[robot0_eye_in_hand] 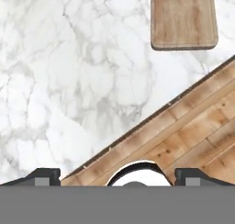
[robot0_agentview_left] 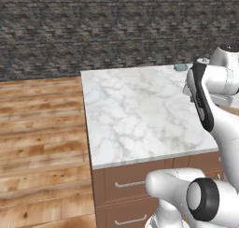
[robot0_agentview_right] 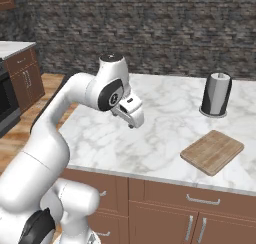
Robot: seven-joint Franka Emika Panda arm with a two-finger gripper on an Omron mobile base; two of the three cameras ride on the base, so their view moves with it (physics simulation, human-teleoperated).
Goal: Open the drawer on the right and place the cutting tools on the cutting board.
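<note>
Here the cutting board [robot0_agentview_right: 212, 151] lies flat, long axis diagonal; end effector [robot0_eye_in_hand: 117, 176] spread apart

No text, label, brand, number or sign can be read anywhere. The board [robot0_agentview_right: 212, 151] shows only wood grain, and the grey cylinder [robot0_agentview_right: 216, 94] on the table [robot0_agentview_right: 150, 133] is unmarked. The drawer fronts [robot0_agentview_right: 192, 198] under the table are plain too.
</note>
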